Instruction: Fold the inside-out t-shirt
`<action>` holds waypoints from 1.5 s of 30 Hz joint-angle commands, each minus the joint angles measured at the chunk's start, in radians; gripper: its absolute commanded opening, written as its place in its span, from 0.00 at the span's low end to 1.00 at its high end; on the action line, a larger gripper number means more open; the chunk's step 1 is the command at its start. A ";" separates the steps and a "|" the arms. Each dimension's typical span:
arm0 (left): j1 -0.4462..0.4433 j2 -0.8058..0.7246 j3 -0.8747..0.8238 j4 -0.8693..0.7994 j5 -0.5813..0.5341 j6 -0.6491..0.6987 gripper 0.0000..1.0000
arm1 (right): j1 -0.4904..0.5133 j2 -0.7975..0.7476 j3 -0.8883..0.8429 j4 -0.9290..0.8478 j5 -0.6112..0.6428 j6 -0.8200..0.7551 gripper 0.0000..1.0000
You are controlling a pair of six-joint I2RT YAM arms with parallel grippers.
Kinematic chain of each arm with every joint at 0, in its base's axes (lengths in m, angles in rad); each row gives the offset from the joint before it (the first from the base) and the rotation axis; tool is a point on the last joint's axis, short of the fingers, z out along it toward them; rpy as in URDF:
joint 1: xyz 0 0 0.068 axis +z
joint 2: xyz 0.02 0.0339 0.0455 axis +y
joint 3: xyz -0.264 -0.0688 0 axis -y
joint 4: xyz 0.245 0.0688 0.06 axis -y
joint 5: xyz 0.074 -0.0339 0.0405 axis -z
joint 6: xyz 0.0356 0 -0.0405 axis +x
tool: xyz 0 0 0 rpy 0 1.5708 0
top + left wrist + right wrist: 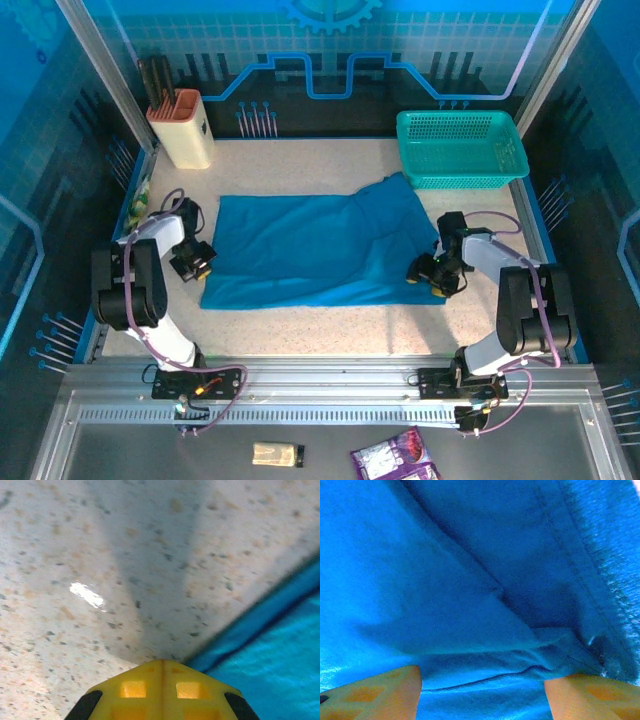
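- Enclosure (60, 150): blue panels printed with a circuit pattern wall the cell on three sides; aluminium posts stand at the far corners.
- Table (300, 330): beige speckled surface, matte, with one bright glare spot in the left wrist view (87, 595).
- Aluminium rail (320, 385): runs along the near edge and carries both arm bases.
- Inside-out t-shirt (310, 250): lies spread flat at table centre, between the two arms. Its far right part is bunched into folds pointing toward the basket.
- Mesh basket (462, 180): teal, at the far right corner, just beyond the shirt.
- Left arm (130, 285) and right arm (525, 310): both are bent low over the table.
- Holder (183, 130): beige, far left corner, with dark tools upright in it.
- Left gripper (195, 262) (162, 662): yellow fingers pressed together, tip over bare table just beside the shirt's left edge (280, 670).
- Right gripper (432, 275): at the shirt's near right corner; fingers (370, 692) stand wide apart, with creased cloth (445, 580) between them.
- Two packets (395, 462) (277, 455): on the grey shelf below the rail.
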 commanded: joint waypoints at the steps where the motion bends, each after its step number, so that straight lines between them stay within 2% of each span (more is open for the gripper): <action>1: 0.012 -0.017 -0.007 0.004 0.033 0.002 0.00 | -0.023 0.010 -0.034 -0.004 0.023 -0.004 0.68; 5: 0.011 -0.028 -0.006 0.001 0.043 0.002 0.00 | -0.022 -0.011 -0.018 -0.028 0.040 -0.004 0.68; 10: 0.009 -0.118 -0.001 -0.010 0.090 0.005 0.00 | 0.016 -0.106 0.037 -0.076 0.018 0.000 0.66; 16: -0.062 -0.192 0.016 -0.047 0.165 0.008 0.08 | 0.107 -0.132 0.115 0.002 -0.161 0.044 0.48; 21: -0.163 -0.201 -0.018 -0.048 0.178 -0.029 0.09 | 0.190 0.008 0.197 0.133 -0.251 0.093 0.32; 25: -0.213 -0.202 -0.050 -0.023 0.186 -0.056 0.09 | 0.207 0.147 0.227 0.279 -0.295 0.121 0.21; 32: -0.226 -0.230 -0.072 -0.024 0.182 -0.059 0.09 | 0.200 0.366 0.235 0.466 -0.364 0.137 0.13; 37: -0.231 -0.232 -0.065 -0.027 0.189 -0.053 0.10 | 0.186 0.316 0.213 0.451 -0.373 0.133 0.14; 42: -0.246 -0.193 -0.047 -0.004 0.197 -0.056 0.09 | 0.141 0.150 0.165 0.354 -0.338 0.116 0.35; 45: -0.258 -0.167 -0.043 0.049 0.201 -0.061 0.10 | 0.098 0.074 0.106 0.279 -0.279 0.098 0.39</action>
